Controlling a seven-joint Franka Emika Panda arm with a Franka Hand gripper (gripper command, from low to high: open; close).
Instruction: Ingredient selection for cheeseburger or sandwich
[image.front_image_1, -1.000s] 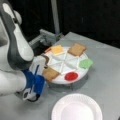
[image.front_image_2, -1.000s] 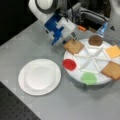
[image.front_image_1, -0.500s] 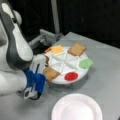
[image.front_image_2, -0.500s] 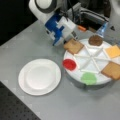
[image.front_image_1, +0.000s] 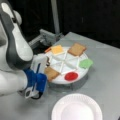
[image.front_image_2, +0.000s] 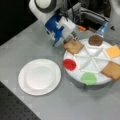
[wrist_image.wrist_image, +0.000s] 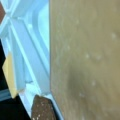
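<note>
The wrist view is a little over half filled by one tan toast slice (wrist_image.wrist_image: 85, 60), very close under the camera. Beside it are the white dividers of the sectioned tray (wrist_image.wrist_image: 32, 50), an edge of the yellow cheese square (wrist_image.wrist_image: 10, 75) and a corner of the dark-brown patty (wrist_image.wrist_image: 41, 108).

In both front views the nearest thing is one empty white plate (image.front_image_2: 40, 76), standing on the grey table (image.front_image_2: 30, 42) just beside the tray. On the tray (image.front_image_2: 86, 61) lie six pieces, each on the outer rim: two toast slices (image.front_image_2: 73, 46) (image.front_image_2: 112, 70), one red tomato disc (image.front_image_2: 69, 64), one green lettuce leaf (image.front_image_2: 88, 78), one cheese square (image.front_image_2: 113, 51) and one patty (image.front_image_2: 95, 40). No piece is on the plate, and no pieces overlap to form a sandwich.

Compared with one second ago, the ingredients and the plate lie as they did; the gripper has stayed at the same toast slice with hardly any shift.

The gripper (image.front_image_2: 72, 40), with its blue and white body, is at the tray's edge nearest the arm, right beside the toast slice in a front view (image.front_image_1: 51, 73). The arm comes in from a front view's left, bent down, the hand pointing at the tray. The fingers are apart, not closed on the toast.
</note>
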